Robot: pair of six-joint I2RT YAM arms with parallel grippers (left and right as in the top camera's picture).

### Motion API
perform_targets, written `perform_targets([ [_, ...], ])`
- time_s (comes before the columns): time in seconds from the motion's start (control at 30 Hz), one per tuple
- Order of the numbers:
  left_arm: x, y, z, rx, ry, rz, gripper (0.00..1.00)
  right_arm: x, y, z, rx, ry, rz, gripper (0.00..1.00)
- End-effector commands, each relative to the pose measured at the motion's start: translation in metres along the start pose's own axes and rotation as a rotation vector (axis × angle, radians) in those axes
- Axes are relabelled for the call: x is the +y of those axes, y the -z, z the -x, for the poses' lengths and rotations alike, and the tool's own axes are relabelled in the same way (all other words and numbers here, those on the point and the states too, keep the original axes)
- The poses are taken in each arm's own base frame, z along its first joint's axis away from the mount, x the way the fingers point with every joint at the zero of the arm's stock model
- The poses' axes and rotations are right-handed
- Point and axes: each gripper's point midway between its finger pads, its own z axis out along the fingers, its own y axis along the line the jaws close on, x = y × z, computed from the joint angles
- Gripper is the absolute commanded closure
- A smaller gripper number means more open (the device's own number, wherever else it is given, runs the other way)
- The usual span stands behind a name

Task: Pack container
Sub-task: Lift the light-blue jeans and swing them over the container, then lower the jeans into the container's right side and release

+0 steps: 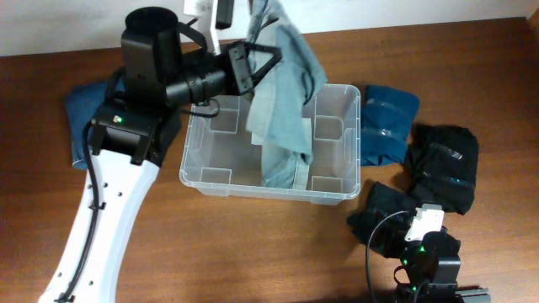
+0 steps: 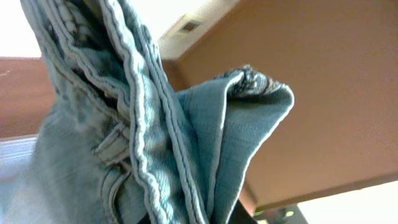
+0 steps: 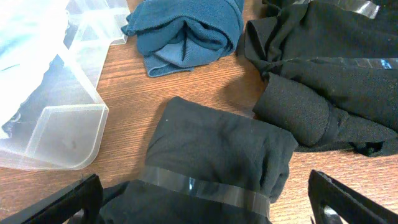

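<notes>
The clear plastic container stands mid-table, with inner dividers. My left gripper is shut on light blue jeans and holds them above the container's back edge. The jeans hang down with their lower end inside the container. In the left wrist view the jeans fill the left and middle of the frame and hide the fingers. My right gripper is open, low over a folded black garment taped with a clear band, right of the container's corner.
A folded dark blue garment lies right of the container. A black garment lies further right, another black one near my right arm. A blue cloth lies under my left arm.
</notes>
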Motion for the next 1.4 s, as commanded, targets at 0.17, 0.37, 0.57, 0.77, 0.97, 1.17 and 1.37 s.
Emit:
perform_targets([
  [0.17,0.07,0.03,-0.012,0.04,-0.158,0.369,0.99,0.0,-0.001,-0.002,0.002,0.003,0.0,0.02],
  [0.37,0.09,0.037,-0.018,0.08,-0.23,0.478,0.99,0.0,-0.001,-0.002,0.002,0.003,0.0,0.02],
  [0.57,0.101,0.013,-0.042,0.172,-0.224,0.494,0.99,0.0,-0.001,-0.002,0.002,0.003,0.001,0.01],
  [0.77,0.145,0.013,-0.052,0.216,-0.229,0.719,0.99,0.0,-0.001,-0.002,0.002,0.003,0.0,0.02],
  [0.97,0.16,0.027,-0.044,0.196,-0.266,0.846,0.99,0.0,-0.001,-0.002,0.002,0.003,0.0,0.01],
  [1.17,0.175,0.047,-0.041,0.199,-0.296,0.983,1.0,0.0,-0.001,-0.002,0.002,0.003,0.001,0.01],
  [1.37,0.171,0.046,-0.032,0.175,-0.371,1.024,0.99,0.0,-0.001,-0.002,0.002,0.003,0.001,0.02],
])
